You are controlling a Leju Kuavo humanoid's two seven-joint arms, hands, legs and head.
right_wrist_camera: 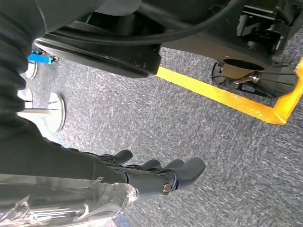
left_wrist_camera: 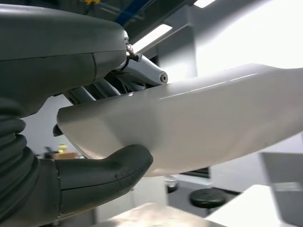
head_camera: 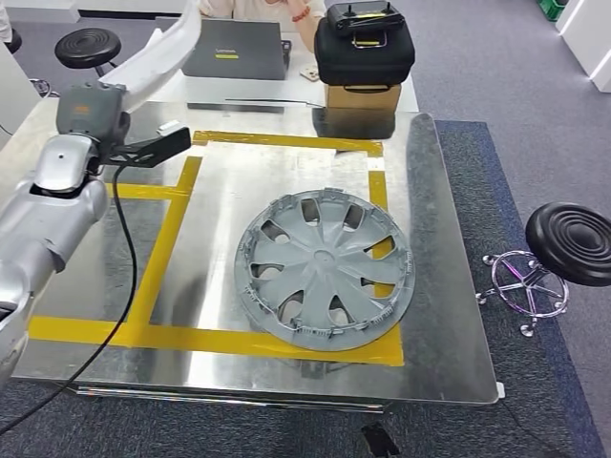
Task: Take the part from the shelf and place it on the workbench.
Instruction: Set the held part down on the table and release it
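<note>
Above workbench: left robot hand grips white part.

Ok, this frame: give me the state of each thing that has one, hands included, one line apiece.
White part: held in the air, not yet on the workbench.
Left hand: grips the white part, thumb under it.
Right hand: hangs over the carpet, holds nothing.
Wheel cover: lies flat on the workbench.
Laptop: open.
Black case: closed, on a cardboard box.
</note>
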